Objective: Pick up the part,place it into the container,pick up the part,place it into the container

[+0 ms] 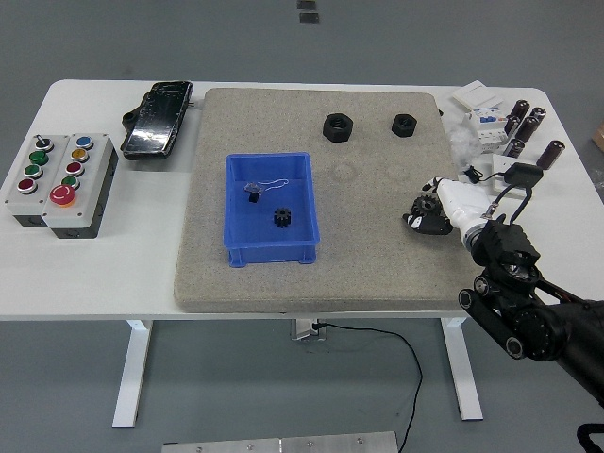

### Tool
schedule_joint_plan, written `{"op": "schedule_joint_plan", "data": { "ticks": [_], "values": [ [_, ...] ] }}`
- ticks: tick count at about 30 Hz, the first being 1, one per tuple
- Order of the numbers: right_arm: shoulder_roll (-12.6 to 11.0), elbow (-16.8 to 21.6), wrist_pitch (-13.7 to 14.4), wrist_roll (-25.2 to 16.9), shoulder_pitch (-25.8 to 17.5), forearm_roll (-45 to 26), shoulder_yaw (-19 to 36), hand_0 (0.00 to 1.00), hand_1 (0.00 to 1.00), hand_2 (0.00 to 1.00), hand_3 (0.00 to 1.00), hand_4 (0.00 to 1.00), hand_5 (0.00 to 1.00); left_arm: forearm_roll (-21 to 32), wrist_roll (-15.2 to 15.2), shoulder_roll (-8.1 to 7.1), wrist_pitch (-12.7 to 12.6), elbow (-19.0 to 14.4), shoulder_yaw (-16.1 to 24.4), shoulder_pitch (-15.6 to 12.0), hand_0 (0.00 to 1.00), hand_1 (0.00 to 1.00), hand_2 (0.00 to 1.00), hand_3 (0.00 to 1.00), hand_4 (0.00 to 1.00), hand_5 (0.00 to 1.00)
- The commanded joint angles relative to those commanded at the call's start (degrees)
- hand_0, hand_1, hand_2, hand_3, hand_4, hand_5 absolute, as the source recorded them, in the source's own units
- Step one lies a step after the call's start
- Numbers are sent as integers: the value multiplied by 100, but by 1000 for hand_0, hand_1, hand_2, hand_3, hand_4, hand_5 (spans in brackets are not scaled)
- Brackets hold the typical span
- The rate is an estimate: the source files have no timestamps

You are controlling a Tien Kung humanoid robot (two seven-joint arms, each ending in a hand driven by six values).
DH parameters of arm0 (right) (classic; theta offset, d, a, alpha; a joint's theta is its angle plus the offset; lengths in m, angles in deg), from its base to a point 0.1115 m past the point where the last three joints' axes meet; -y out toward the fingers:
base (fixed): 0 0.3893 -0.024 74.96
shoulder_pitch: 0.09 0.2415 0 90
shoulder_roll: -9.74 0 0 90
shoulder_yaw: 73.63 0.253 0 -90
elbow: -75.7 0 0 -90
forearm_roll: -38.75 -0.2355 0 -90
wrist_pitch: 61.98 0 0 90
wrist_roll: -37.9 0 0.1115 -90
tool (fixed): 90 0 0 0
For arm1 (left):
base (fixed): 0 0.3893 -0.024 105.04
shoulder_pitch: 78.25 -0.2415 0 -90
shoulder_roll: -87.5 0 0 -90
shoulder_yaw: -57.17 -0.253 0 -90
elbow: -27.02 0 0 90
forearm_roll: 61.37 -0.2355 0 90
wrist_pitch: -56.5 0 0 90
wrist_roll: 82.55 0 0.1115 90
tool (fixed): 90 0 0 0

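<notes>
On the mat's right side, right hand (442, 206) fingers open around black gear (427, 213), not yet gripping it.

I saw a black gear (427, 214) between my right hand's open fingers; another gear (280, 217) lay inside the blue container (270, 247).
</notes>
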Motion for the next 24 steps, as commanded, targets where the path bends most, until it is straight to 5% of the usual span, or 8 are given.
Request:
{"op": "schedule_joint_plan", "data": {
  "ticks": [17, 18, 23, 24],
  "values": [
    [13, -97, 280, -124, -22, 19, -179, 485, 675, 730, 735, 784, 538, 11, -3, -1, 2, 0, -20, 3, 676, 686, 645, 689, 714, 285],
    [11, -100, 321, -140, -22, 23, -189, 432, 599, 601, 642, 453, 183, 12, -4, 0, 2, 0, -21, 4, 676, 685, 646, 688, 714, 285],
    [9, -107, 473, -192, -17, 64, -223, 432, 599, 601, 642, 453, 183, 8, -4, 2, 4, 0, -21, 3, 676, 685, 646, 688, 714, 285],
    [10, -112, 483, -193, -16, 73, -228, 442, 583, 575, 603, 410, 54, 9, -4, 1, 4, 0, -22, 2, 676, 685, 646, 688, 714, 285]
  ]
}}
